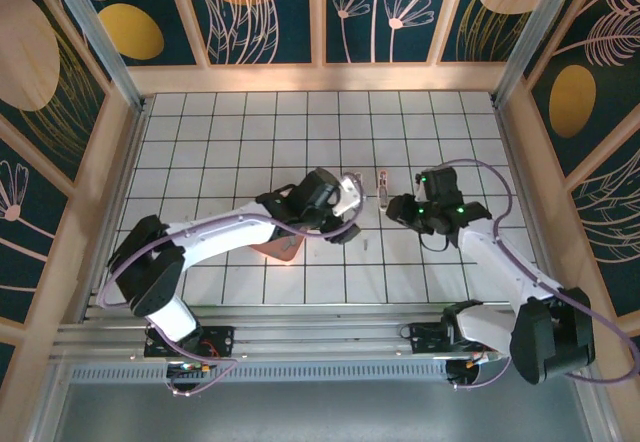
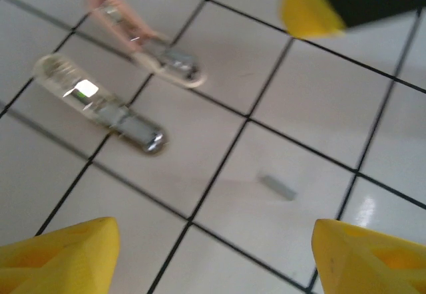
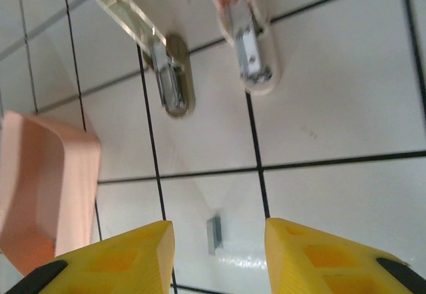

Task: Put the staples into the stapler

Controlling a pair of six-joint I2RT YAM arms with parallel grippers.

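Observation:
Two staplers lie swung open on the tiled table, near the centre. A pink one (image 2: 130, 33) lies beside a clear one (image 2: 93, 98), with metal showing in both. The two staplers also show in the right wrist view, pink (image 3: 243, 38) and clear (image 3: 143, 41). A small grey strip of staples (image 1: 367, 246) lies alone on a tile, nearer me than the staplers. My left gripper (image 2: 216, 244) is open just short of the strip (image 2: 277, 186), holding nothing. My right gripper (image 3: 219, 241) hangs part open to the right of the strip (image 3: 213, 234) and farther from me, its fingers apart and touching nothing.
A pink tray (image 1: 278, 249) sits left of the staples, partly under my left arm, and appears at the left edge of the right wrist view (image 3: 43, 194). Wooden walls (image 1: 120, 152) fence the table on three sides. A yellow fingertip (image 2: 305, 8) of the right gripper shows in the left wrist view.

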